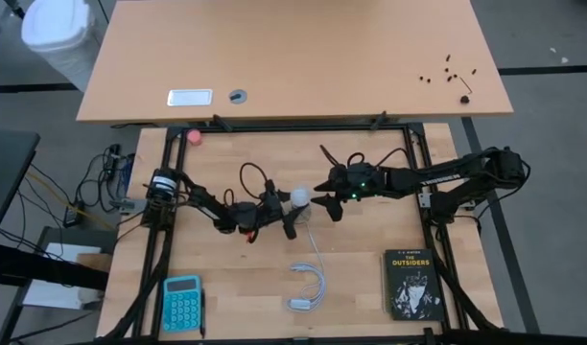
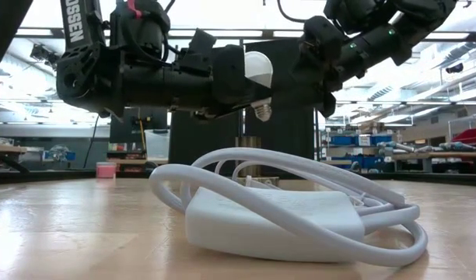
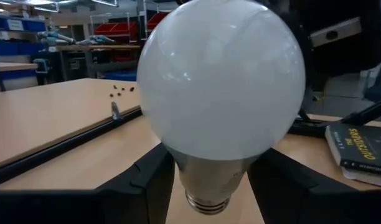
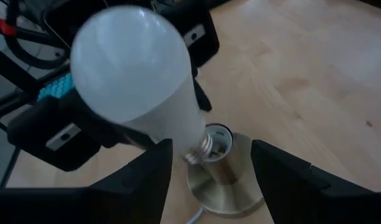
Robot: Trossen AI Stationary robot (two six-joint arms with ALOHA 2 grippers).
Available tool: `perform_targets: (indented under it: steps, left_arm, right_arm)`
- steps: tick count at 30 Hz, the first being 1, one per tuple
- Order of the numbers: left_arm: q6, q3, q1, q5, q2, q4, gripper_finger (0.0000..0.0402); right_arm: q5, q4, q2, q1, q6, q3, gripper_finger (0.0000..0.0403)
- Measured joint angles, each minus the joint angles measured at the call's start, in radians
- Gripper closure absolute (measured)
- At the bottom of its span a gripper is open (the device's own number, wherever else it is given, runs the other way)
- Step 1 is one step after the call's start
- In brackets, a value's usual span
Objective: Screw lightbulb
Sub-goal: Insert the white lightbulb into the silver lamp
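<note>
The white lightbulb (image 1: 300, 196) hangs above the table's middle with its globe up and its grey screw base (image 2: 260, 110) pointing down. My left gripper (image 1: 286, 207) is shut on it, reaching in level from the table's left. Just under the screw base stands the socket (image 4: 219, 144) on its round brass disc (image 4: 231, 190), with a white cord leading away. In the low view a small gap shows between base and socket. My right gripper (image 4: 210, 147) hovers open just right of the bulb, slanting down, its fingers above and to the right of the socket and touching nothing. My left gripper pinches the bulb's tapering neck (image 3: 185, 169), just under the globe, between its two fingers (image 3: 152, 186). The fingers come level from the table's left, across the bulb's axis. The bulb is lifted clear, nearly upright with a slight tilt, screw base hanging below the fingers.
A coiled white cord with its plug block (image 1: 309, 287) lies toward the near edge. A teal calculator (image 1: 181, 302) sits near left and a black book (image 1: 411, 284) near right. A pink cylinder stands far left. A second tabletop (image 1: 303, 57) stands beyond.
</note>
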Motion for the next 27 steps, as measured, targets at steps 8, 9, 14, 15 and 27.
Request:
perform_targets:
  steps: [8, 9, 14, 15, 27]
  left_arm:
    - [-0.054, 0.0, -0.023, -0.068, 0.0, -0.103, 0.0206]
    - [-0.053, 0.0, -0.029, -0.09, 0.0, -0.105, 0.0206]
    - [-0.02, 0.0, -0.061, -0.228, 0.0, -0.084, 0.0206]
    - [-0.022, 0.0, -0.065, -0.239, 0.0, -0.085, 0.0206]
    - [-0.184, 0.0, -0.058, -0.248, 0.001, -0.232, 0.0206]
  right_arm:
    - [0.027, -0.024, 0.0, -0.002, 0.0, 0.0, 0.0174]
    - [0.027, -0.025, 0.0, -0.002, 0.0, 0.0, 0.0174]
    - [0.027, -0.033, 0.0, -0.002, -0.002, 0.0, 0.0174]
    - [0.026, -0.037, 0.0, -0.002, -0.002, 0.0, 0.0174]
    - [0.027, -0.032, 0.0, -0.002, -0.007, 0.0, 0.0174]
